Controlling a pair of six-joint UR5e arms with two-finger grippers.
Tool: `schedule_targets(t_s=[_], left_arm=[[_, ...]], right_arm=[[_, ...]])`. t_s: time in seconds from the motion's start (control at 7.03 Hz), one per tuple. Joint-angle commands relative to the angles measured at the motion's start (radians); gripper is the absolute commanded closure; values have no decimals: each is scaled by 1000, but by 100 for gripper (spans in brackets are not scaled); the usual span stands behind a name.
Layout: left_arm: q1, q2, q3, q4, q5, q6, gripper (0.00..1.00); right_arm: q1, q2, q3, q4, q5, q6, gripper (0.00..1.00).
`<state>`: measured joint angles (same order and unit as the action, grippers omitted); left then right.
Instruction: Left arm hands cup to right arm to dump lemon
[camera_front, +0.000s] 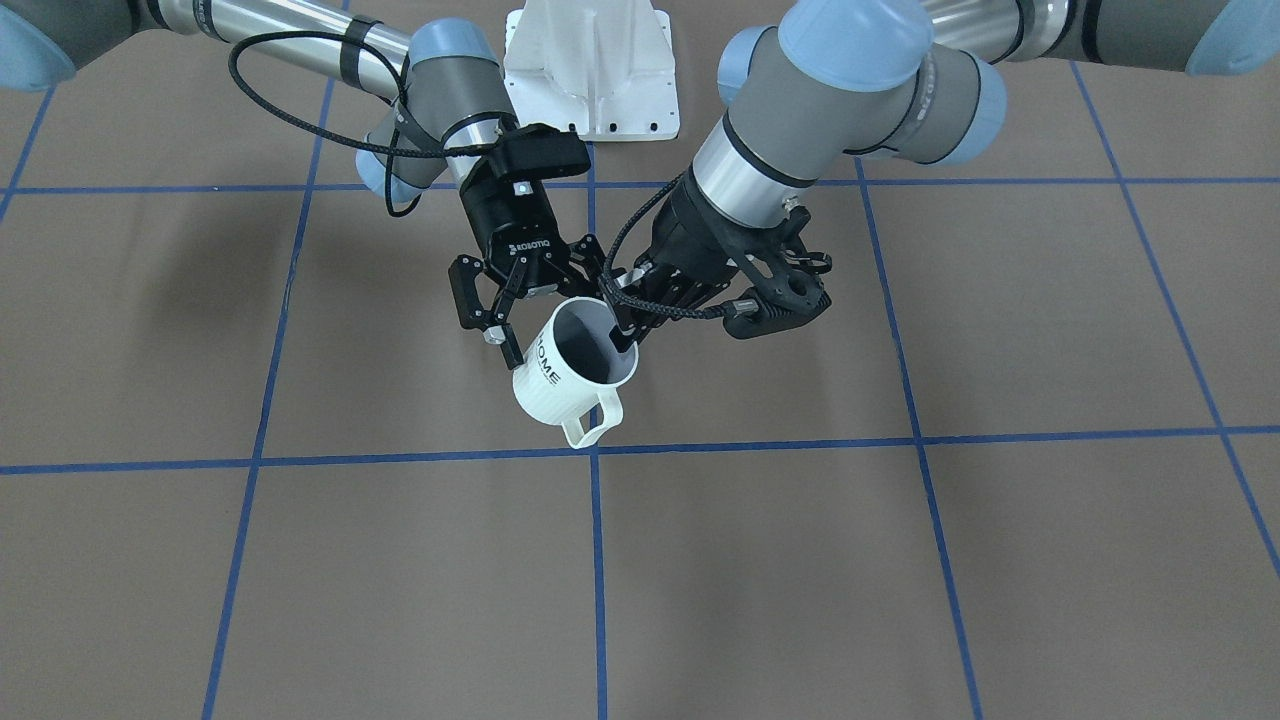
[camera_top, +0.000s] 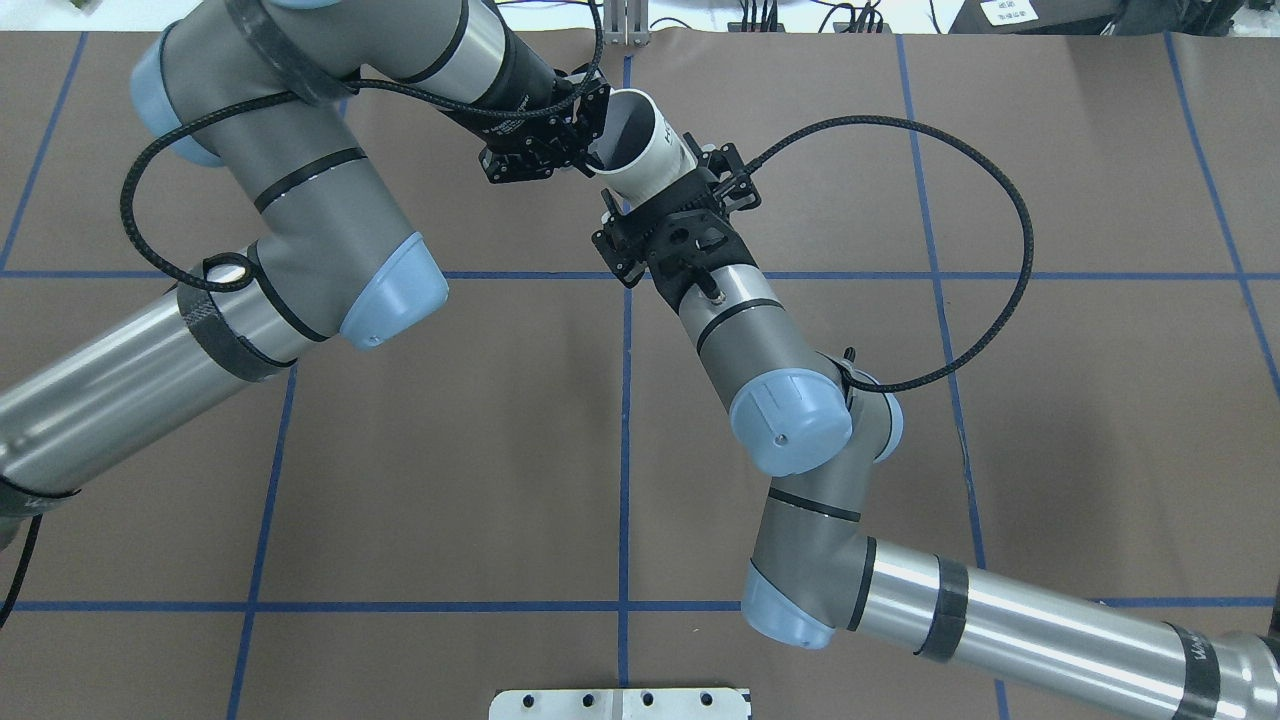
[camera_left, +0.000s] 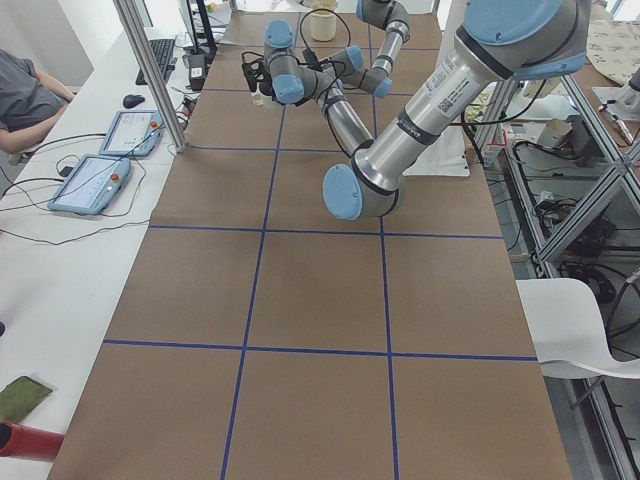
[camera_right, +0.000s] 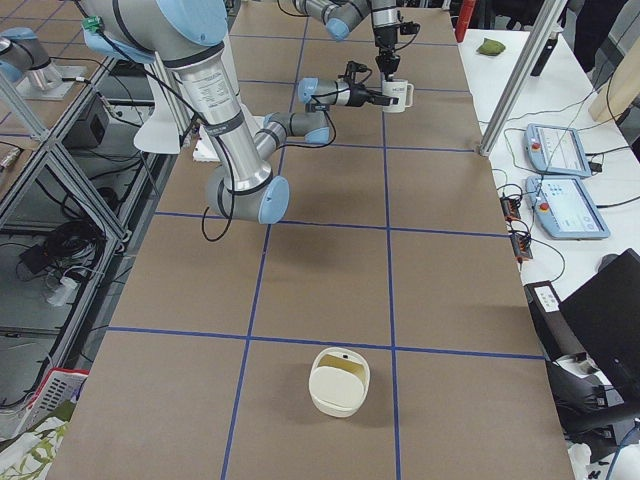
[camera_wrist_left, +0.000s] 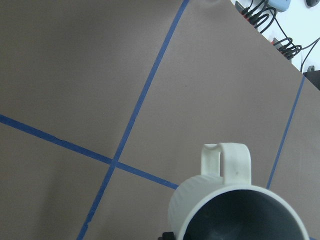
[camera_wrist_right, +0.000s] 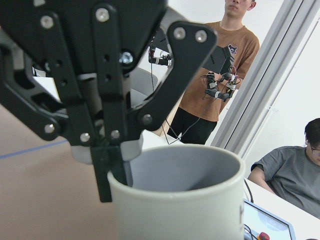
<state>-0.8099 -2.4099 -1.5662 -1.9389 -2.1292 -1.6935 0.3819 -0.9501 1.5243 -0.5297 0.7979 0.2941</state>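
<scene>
The white ribbed cup (camera_front: 560, 385) with black "HOME" lettering hangs tilted above the table, handle toward the front. My left gripper (camera_front: 622, 335) is shut on its rim, one finger inside. It also shows in the overhead view (camera_top: 597, 155). My right gripper (camera_front: 545, 310), lettered ROBOTIQ, is open, its jaws on either side of the cup's body (camera_top: 650, 160). The right wrist view shows the cup (camera_wrist_right: 180, 200) close up with the left gripper's fingers (camera_wrist_right: 112, 170) on its rim. The left wrist view shows the cup (camera_wrist_left: 235, 210) from above. The lemon is hidden.
A cream round container (camera_right: 340, 380) stands on the brown, blue-taped table at my right end. The white mount plate (camera_front: 590, 70) sits between the arm bases. Operators and tablets (camera_right: 565, 180) are along the far side.
</scene>
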Motion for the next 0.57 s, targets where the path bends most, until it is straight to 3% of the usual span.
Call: schedule_targets(t_s=[0.0,0.43], left_arm=[[0,0,0,2,0,0,100],[0,0,-2,2,2,0,100]], right_arm=[[-67,-48,54,-1,-75,-1,2],[-165,-111,154,-1,-190,-7,2]])
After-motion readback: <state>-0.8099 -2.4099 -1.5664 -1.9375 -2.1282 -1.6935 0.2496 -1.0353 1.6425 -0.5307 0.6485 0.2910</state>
